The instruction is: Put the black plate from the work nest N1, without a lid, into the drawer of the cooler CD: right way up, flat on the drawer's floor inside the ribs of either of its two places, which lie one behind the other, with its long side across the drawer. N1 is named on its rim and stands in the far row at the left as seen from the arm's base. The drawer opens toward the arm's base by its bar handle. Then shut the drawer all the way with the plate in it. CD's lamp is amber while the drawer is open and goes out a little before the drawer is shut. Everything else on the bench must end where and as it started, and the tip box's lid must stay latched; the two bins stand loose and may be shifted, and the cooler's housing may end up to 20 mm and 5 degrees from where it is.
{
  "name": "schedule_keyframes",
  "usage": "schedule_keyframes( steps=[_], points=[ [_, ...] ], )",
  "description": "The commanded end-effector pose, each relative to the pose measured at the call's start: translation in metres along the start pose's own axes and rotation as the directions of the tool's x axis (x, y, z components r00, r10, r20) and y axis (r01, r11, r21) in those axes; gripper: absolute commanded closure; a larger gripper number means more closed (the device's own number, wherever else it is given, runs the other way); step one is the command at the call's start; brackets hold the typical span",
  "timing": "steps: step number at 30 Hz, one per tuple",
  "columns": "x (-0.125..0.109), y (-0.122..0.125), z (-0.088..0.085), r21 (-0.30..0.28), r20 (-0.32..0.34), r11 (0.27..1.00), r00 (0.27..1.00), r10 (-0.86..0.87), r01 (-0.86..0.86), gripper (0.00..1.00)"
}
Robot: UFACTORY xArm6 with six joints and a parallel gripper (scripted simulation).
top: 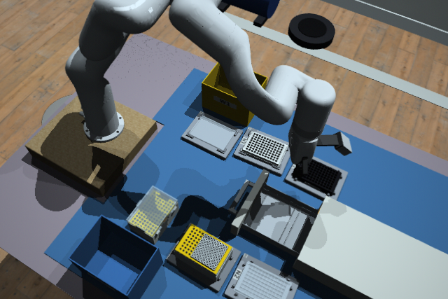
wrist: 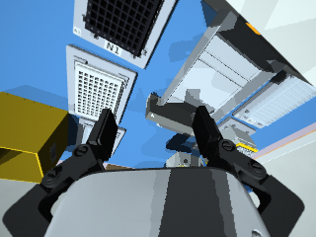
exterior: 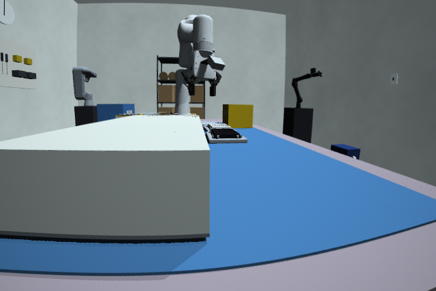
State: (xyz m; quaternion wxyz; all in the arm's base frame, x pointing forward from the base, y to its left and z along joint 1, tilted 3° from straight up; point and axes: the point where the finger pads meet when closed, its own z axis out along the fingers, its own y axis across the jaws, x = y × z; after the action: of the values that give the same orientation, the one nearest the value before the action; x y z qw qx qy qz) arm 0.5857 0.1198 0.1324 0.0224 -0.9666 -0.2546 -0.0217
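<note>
The grey gripper hangs above the desk, jaws spread wide and empty, ready to straddle the black gridded well plate. That plate lies flat in grey nest N1. Beside it, the cooler's grey drawer stands open to receive the plate.

The plate lies in nest N1 at centre right of the top view – just above the drawer. The gripper hangs high up, not yet over the plate, seemingly clear. The cooler fills the lower right.
</note>
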Motion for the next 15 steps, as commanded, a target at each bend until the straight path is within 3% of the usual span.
schedule_keyframes(
  steps=[1,9,15],
  points=[
    [0.021,-0.006,-0.002,-0.005,0.008,0.990,0.990,0.140,-0.140,0.00],
    [0.059,-0.019,-0.002,-0.007,0.006,0.918,0.918,0.396,-0.396,0.00],
    [0.078,-0.025,-0.002,-0.008,0.006,0.872,0.872,0.489,-0.489,0.00]
  ],
)
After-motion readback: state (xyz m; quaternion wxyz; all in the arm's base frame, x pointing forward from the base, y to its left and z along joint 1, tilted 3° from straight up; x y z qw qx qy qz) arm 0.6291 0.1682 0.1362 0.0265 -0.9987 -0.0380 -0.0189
